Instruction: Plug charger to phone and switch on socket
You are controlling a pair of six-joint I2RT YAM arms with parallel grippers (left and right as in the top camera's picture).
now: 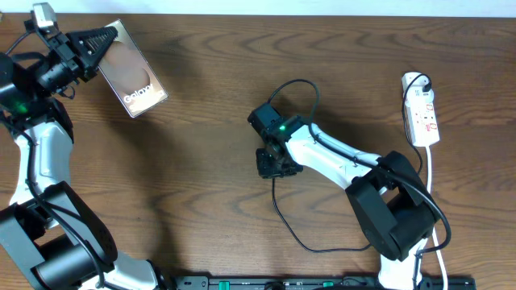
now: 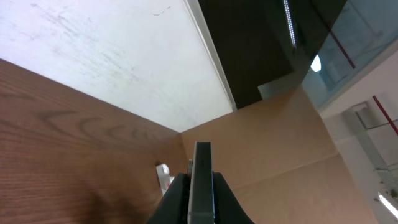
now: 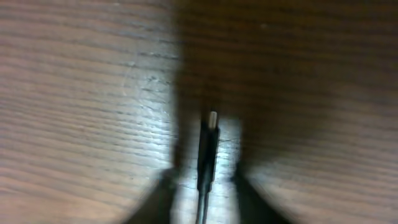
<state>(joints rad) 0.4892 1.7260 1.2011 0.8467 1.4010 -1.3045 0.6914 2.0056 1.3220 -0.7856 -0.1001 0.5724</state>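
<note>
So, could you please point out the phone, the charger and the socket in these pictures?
phone [image 1: 134, 75]: overhead view, middle of its glossy face.
charger [image 3: 208, 155]: right wrist view, black plug body behind the metal tip.
socket [image 1: 423, 119]: overhead view, middle of the white strip body.

The table [image 1: 201, 193] is dark brown wood with long wavy grain and fills nearly the whole overhead view. Beyond the table's far edge runs a thin pale strip [image 1: 322, 6]. Along the table's near edge lies a black rail [image 1: 242, 283] with small green marks. In the left wrist view a white wall [image 2: 112, 56] with faint scuffs rises behind the table, and a plain tan panel [image 2: 273, 143], like cardboard, meets the table's edge. Higher above the table are a dark recess with a line of lights [image 2: 288, 22] and a glass pane [image 2: 360, 43] crossed by a thin red line. In the right wrist view the table's grain is blurred.
</note>
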